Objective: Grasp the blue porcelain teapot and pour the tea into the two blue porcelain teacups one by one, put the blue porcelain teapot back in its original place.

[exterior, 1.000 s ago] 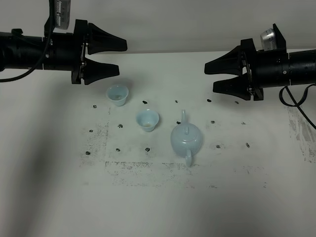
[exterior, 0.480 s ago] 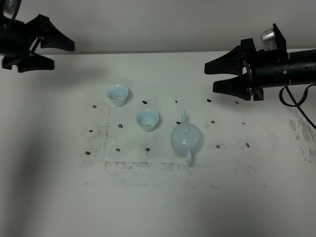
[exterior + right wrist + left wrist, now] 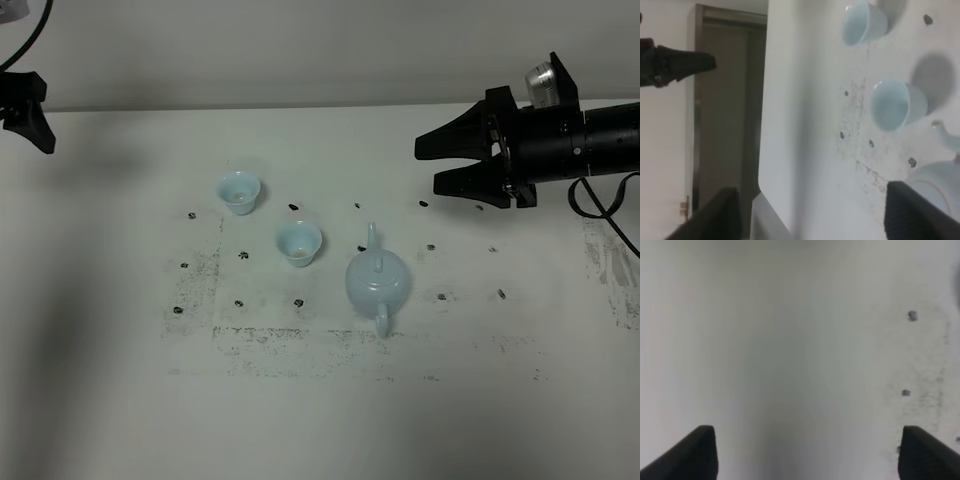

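The blue porcelain teapot point(image 3: 377, 281) stands on the white table point(image 3: 120, 380), spout pointing away and handle toward the front. The two blue porcelain teacups point(image 3: 239, 192) point(image 3: 299, 243) stand upright to its left. My right gripper point(image 3: 428, 168) is open and empty, hovering above the table behind and right of the teapot. Its wrist view shows both cups point(image 3: 862, 22) point(image 3: 895, 105) and part of the teapot point(image 3: 940, 187) toward the right side. My left gripper point(image 3: 27, 108) is at the far left edge, mostly out of frame. Its wrist view shows wide-apart fingertips point(image 3: 702, 450) over bare table.
Small dark marks point(image 3: 293, 207) dot the table around the cups and teapot, with a smudged rectangular outline point(image 3: 300, 335) beneath them. A wall runs behind the table's back edge point(image 3: 300, 105). A brown door point(image 3: 725, 115) shows in the right wrist view.
My left arm has swung far to the left, away from the cups, to the frame edge. My right gripper has shifted only slightly. Teapot and cups have not moved.
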Controlling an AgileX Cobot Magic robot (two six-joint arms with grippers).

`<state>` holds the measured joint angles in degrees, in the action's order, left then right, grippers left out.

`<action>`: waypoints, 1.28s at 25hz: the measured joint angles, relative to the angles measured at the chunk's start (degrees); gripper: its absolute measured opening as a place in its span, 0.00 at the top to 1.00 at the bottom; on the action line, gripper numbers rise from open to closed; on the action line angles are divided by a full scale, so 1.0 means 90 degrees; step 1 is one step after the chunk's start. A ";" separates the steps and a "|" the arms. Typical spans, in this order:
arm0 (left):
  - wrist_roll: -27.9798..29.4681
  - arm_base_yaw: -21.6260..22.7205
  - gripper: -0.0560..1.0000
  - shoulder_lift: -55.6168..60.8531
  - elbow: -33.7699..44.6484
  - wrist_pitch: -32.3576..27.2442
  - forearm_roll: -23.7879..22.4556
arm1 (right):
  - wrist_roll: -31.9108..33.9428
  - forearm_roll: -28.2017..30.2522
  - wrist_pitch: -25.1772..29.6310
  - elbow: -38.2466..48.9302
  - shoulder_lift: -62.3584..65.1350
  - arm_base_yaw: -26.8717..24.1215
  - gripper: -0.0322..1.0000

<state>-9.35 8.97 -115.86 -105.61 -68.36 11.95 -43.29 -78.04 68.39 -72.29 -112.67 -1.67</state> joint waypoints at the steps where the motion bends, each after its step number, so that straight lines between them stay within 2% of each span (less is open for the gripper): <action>1: 0.0032 0.0000 0.28 0.0008 0.0000 0.0000 -0.0030 | 0.0000 0.0022 0.0000 0.0000 0.0000 0.0000 0.41; 6: 0.0102 0.0000 0.28 0.0446 0.0165 -0.0007 -0.0042 | 0.0000 0.0029 0.0000 0.0000 0.0000 0.0000 0.41; 10: 0.0018 0.0000 0.28 0.1435 0.0994 -0.0007 -0.0030 | 0.0000 0.0029 0.0000 0.0000 0.0000 0.0000 0.41; 20: -0.0461 -0.0006 0.28 0.4402 0.3906 -0.0007 0.0030 | 0.0000 0.0029 0.0000 0.0000 0.0000 0.0000 0.41; 32: -0.0118 -0.0006 0.28 0.8348 0.7540 0.0149 0.0089 | 0.0000 0.0029 0.0000 0.0000 0.0000 0.0000 0.41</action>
<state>-10.41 8.92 -40.73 -37.75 -67.02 12.75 -43.29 -77.78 68.39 -72.29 -112.67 -1.67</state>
